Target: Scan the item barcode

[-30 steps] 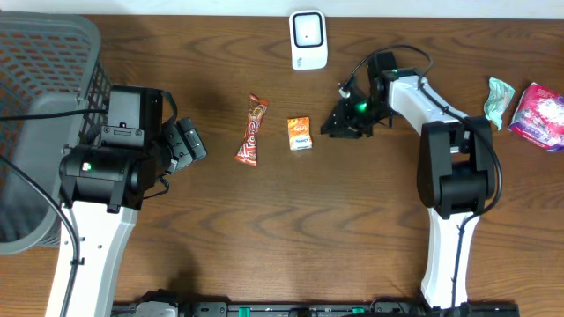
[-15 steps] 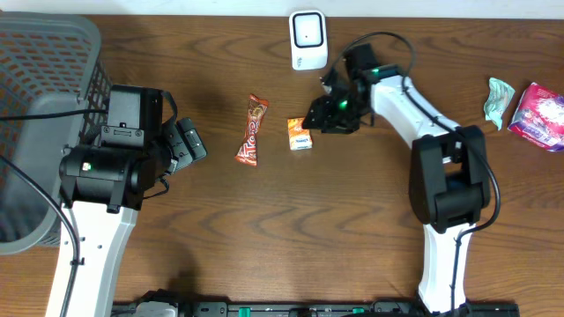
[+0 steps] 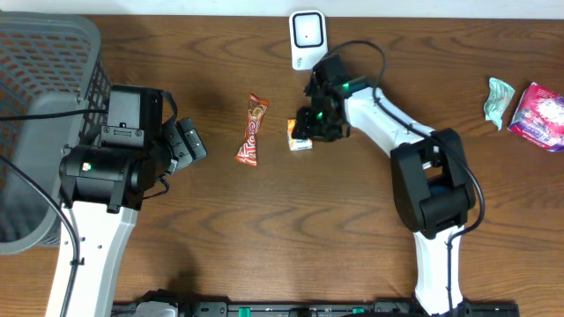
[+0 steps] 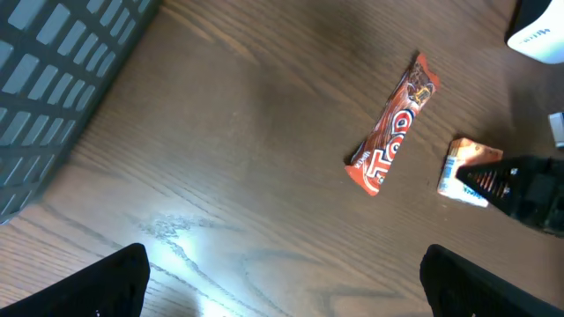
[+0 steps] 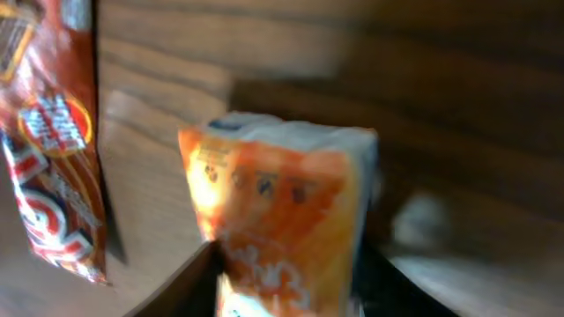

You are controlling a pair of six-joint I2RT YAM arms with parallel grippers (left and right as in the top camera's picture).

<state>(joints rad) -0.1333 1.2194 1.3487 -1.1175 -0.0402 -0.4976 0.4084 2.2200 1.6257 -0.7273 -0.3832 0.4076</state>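
Beside red candy bar, orange-white packet.

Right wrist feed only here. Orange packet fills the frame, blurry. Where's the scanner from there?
Observer: Overhead shows a white unit with a dark window, likely the scanner. It stands just beyond the orange packet, toward the far edge.
Operator: Left arm in the way?
Observer: No. The left hand sits open beside the grey basket. The red candy bar lies between it and the packet.
Operator: More items queued?
Observer: Two, a green packet and a pink one, far out on the robot's right.
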